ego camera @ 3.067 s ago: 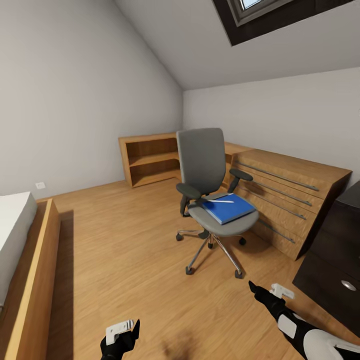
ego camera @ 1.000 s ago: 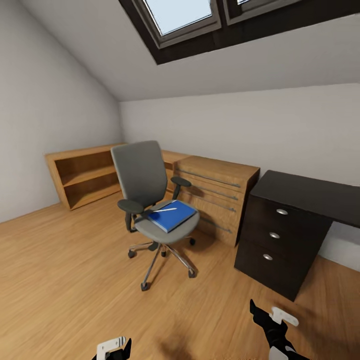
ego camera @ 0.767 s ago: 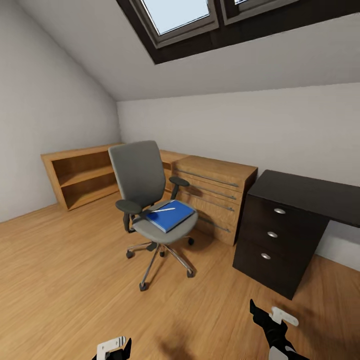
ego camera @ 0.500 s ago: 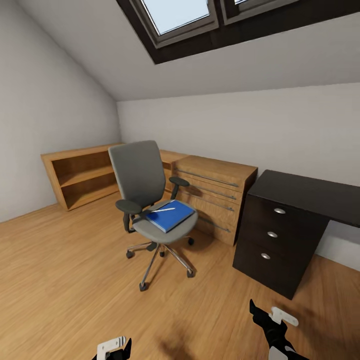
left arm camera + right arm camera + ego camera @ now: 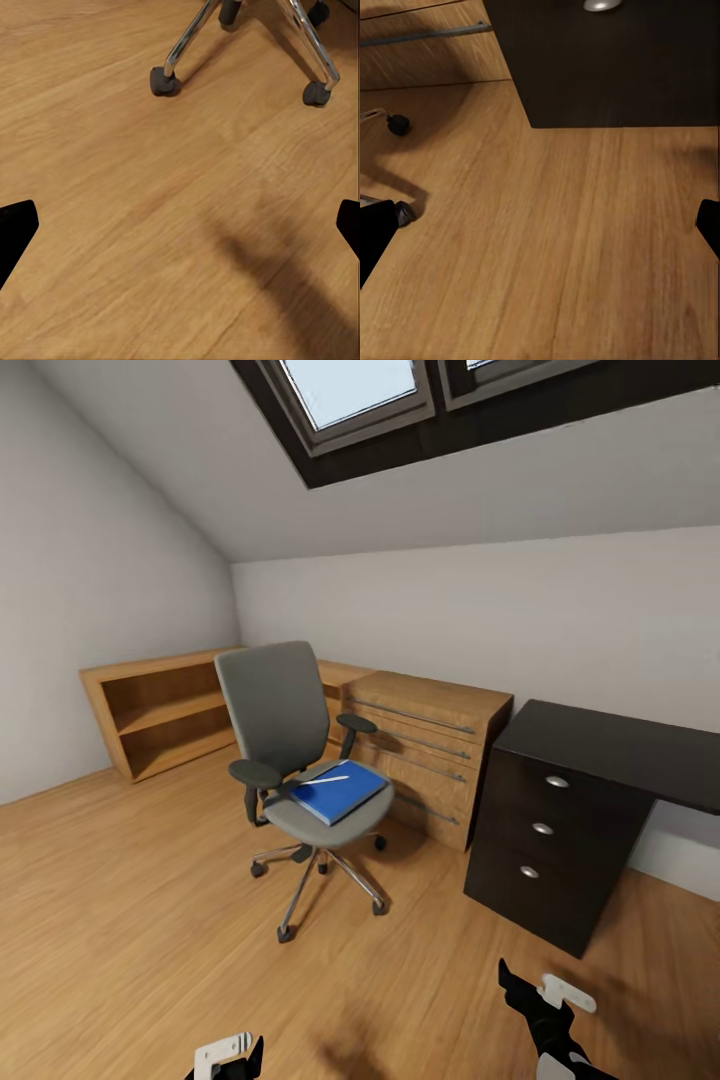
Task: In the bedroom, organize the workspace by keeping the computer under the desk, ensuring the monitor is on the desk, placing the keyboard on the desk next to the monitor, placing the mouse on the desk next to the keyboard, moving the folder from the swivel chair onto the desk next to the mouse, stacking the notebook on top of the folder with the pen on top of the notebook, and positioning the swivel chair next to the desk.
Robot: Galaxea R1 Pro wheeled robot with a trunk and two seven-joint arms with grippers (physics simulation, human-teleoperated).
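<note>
Desk: black top with three knobbed drawers; the part in view is bare, so nothing seems placed on it yet. It sits just beside the wooden dresser along the back wall. Its long axis runs off toward the room's right side.
Chair: grey, on a chrome star base, standing on the floor in front of the dresser and apart from the desk. Its seat faces out into the room, backrest toward the wall. Judged not yet set next to the desk.
Folder: blue, lying flat on the chair seat, well apart from the desk. Its long axis runs slantwise from the seat's front edge back toward the dresser. Moving it is not yet done.
Pen: whitish stick lying on the folder, near the edge by the backrest, its length pointing from the near armrest toward the dresser.
Notebook, monitor, keyboard, mouse, computer: cannot be placed from these views.
Left gripper: low over the floor, well short of the chair; the wrist camera shows its fingertips spread wide, holding nothing.
Right gripper: low, in front of the desk drawers; fingers spread wide, empty.
Progress: judged at the start, with almost everything left.
</note>
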